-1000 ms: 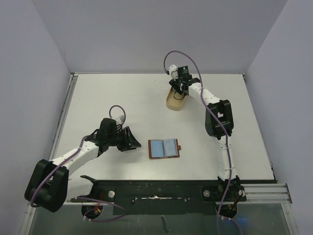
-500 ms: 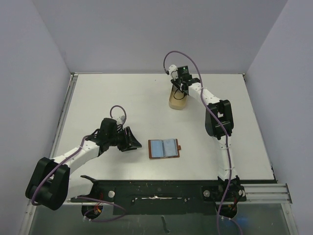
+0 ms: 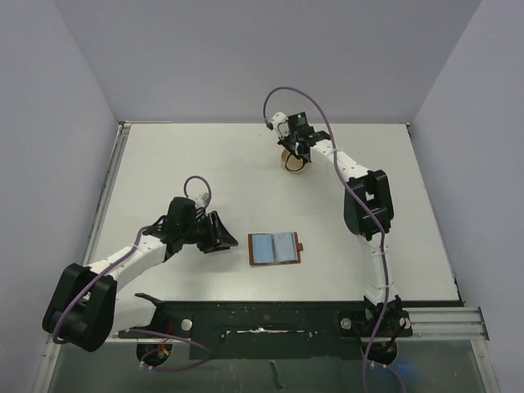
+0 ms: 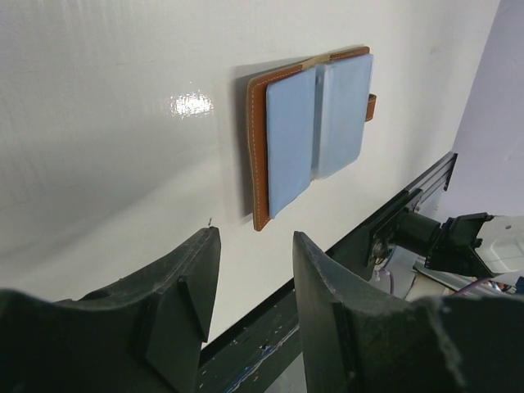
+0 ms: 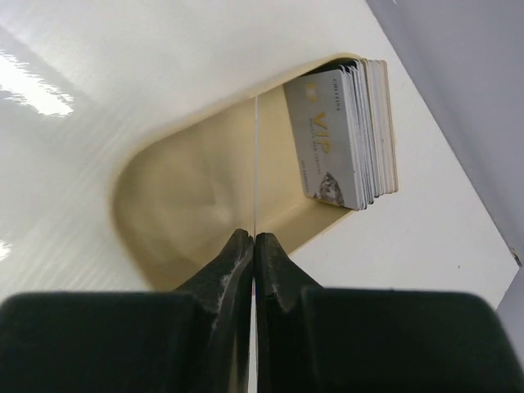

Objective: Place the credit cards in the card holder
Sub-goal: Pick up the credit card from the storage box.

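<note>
From above, a small reddish-brown leather card holder lies open on a white table, well inside every edge, long axis left-right, the left gripper near its left side. Left wrist: those jaws gape, empty. Right wrist: the right gripper clenches one thin credit card edge-on over a tan oval tray holding stacked pale cards.

Top cam overhead from behind, L wrist low toward card holder, R wrist close over tray
</note>
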